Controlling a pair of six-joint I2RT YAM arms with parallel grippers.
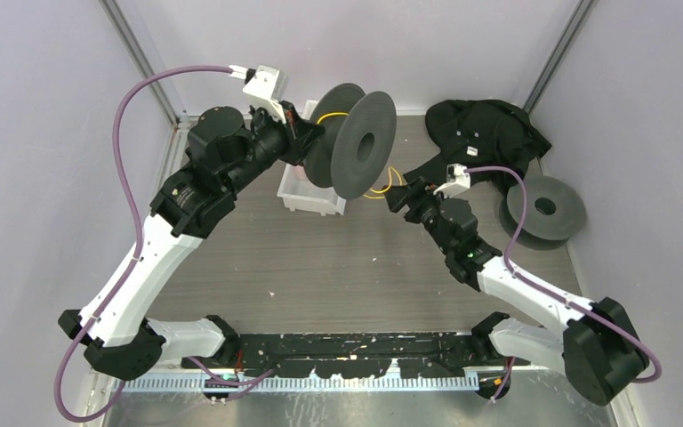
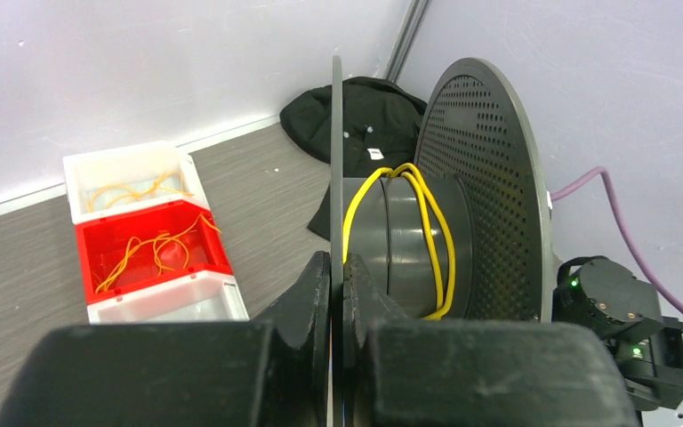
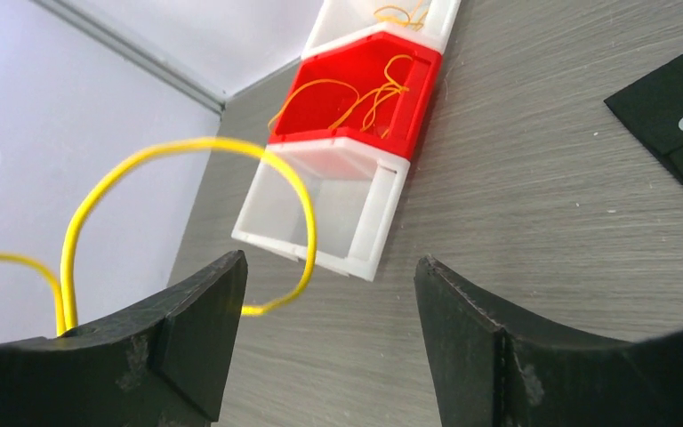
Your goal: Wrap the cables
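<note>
My left gripper (image 2: 337, 267) is shut on the thin flange of a dark grey spool (image 2: 480, 178), holding it off the table on its side (image 1: 356, 142). A yellow cable (image 2: 409, 231) is looped a few times round the spool's hub. From the spool the cable (image 1: 381, 188) runs down to my right gripper (image 1: 400, 197). In the right wrist view that cable (image 3: 187, 147) arcs in a loose loop over the left finger (image 3: 196, 338), its end close to that finger's inner face. The right gripper (image 3: 329, 261) stands wide open, clamping nothing.
A row of white and red bins (image 2: 151, 240) holding more thin yellow cords lies under the spool (image 3: 356, 116). A black cloth (image 1: 489, 129) lies at the back right. A second dark spool (image 1: 542, 206) lies flat near the right wall.
</note>
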